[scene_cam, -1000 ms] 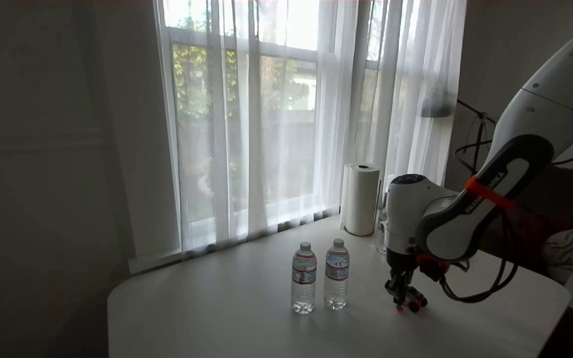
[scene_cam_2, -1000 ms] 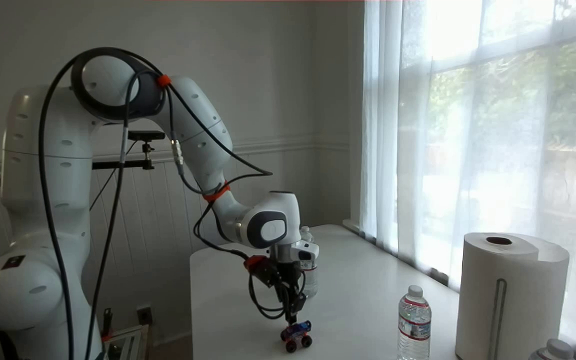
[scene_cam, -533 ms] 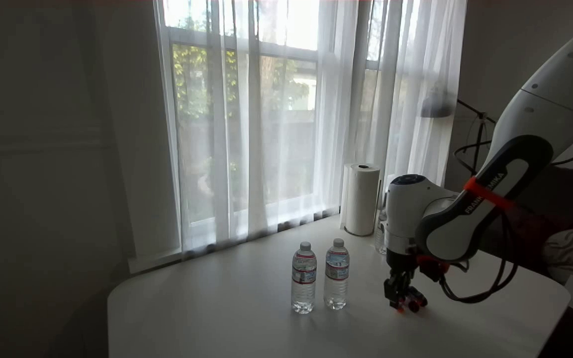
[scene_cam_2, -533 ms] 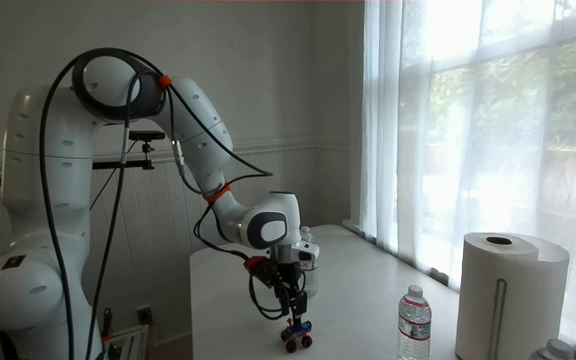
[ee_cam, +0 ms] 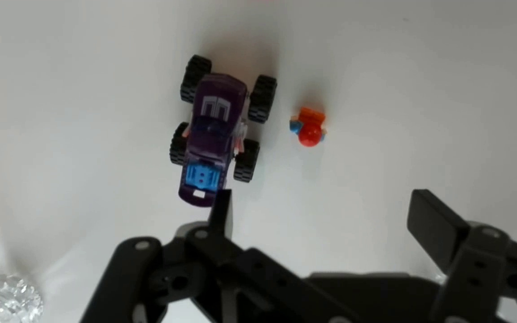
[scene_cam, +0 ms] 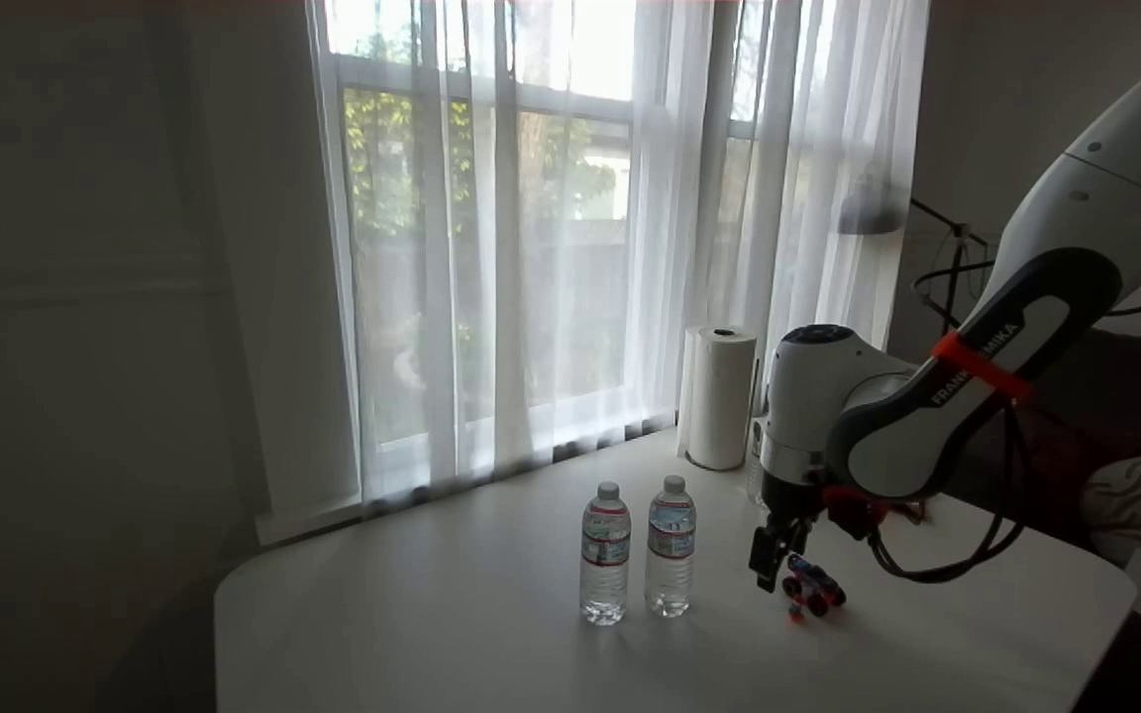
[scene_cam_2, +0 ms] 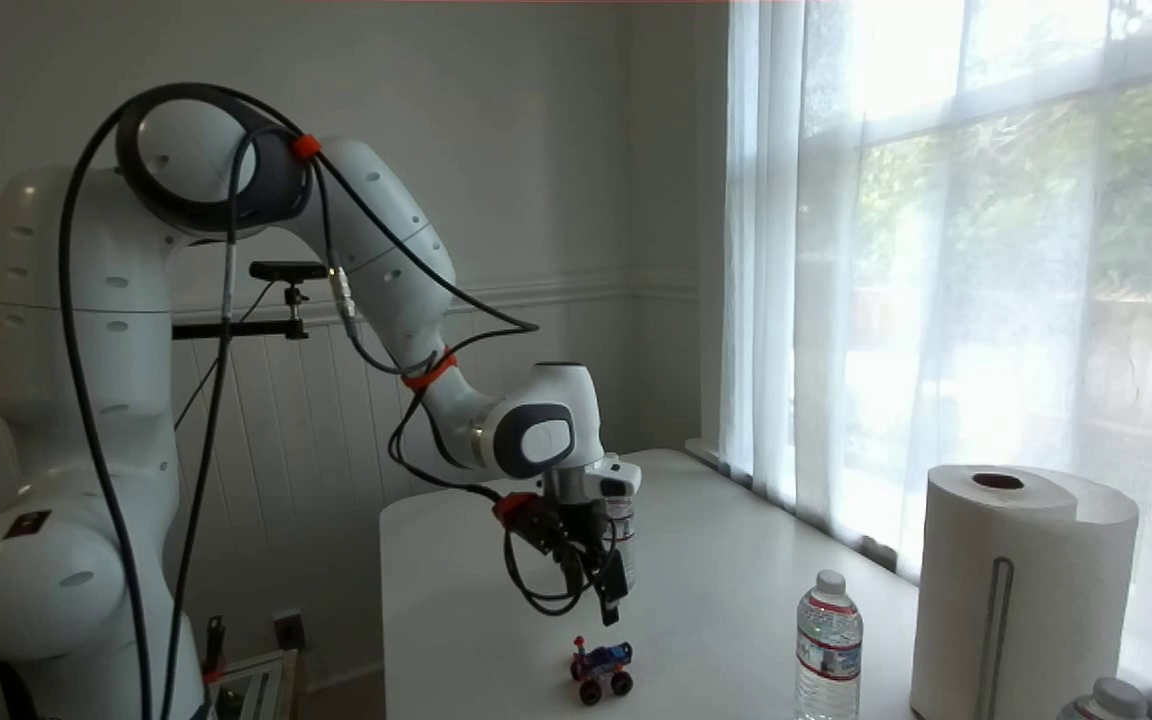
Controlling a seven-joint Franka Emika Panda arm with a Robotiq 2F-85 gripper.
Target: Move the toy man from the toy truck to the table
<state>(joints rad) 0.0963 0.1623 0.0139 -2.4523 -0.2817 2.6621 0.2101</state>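
Observation:
On the white table (ee_cam: 402, 80) stands the toy man (ee_cam: 310, 128), red-headed with an orange body and blue arms. He is beside the toy truck (ee_cam: 213, 134), a dark purple body on black wheels with a blue seat in its rear bed, and a small gap separates them. Above them hangs my gripper (ee_cam: 320, 208), its jaws wide apart with only bare tabletop showing between. In an exterior view the toy man (scene_cam: 796, 608) shows in front of the truck (scene_cam: 816, 586); another angle has his head (scene_cam_2: 579, 641) poking up beyond the truck (scene_cam_2: 604, 664).
Two water bottles (scene_cam: 605, 555) (scene_cam: 671, 548) stand to one side of the toys. Another bottle (scene_cam_2: 619, 540) is partly hidden by the arm. A paper towel roll (scene_cam: 719, 398) stands by the window. A bottle's clear base (ee_cam: 9, 298) shows at the wrist view's lower left.
The gripper has opened and risen off the toys. The toy man is released and stands free beside the truck. The truck has shifted and turned slightly.

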